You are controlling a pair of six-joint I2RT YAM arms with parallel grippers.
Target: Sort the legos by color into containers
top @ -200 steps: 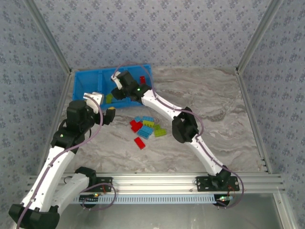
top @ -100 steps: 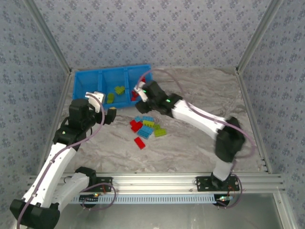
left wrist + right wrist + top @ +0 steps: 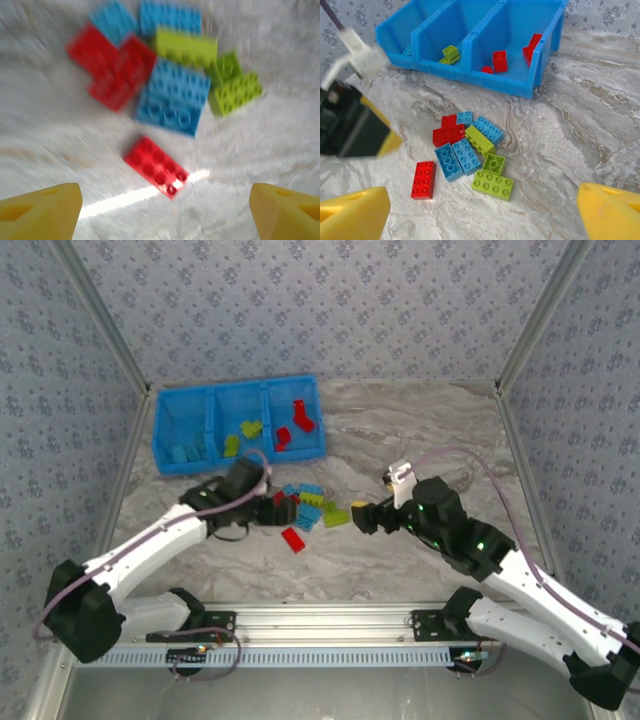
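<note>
Hovering low at the loose pile [image 3: 305, 505], your left gripper [image 3: 162, 212] has its fingers spread wide, nothing between them. The lone red brick [image 3: 156, 166] lies just ahead of the gap, its long axis slanting across it, so expect a wrist twist. Your right gripper [image 3: 362, 515], also spread and empty, sits farther off; the blue tray [image 3: 235, 387] waits beyond.

1. The left arm [image 3: 150, 545] lies low and stretches toward the right.
2. The left gripper [image 3: 270, 510] has its yellow fingers [image 3: 40, 210] wide apart.
3. The right arm [image 3: 500, 560] reaches to the left, bent at the elbow.
4. The right gripper [image 3: 362, 515] is spread wide too.
</note>
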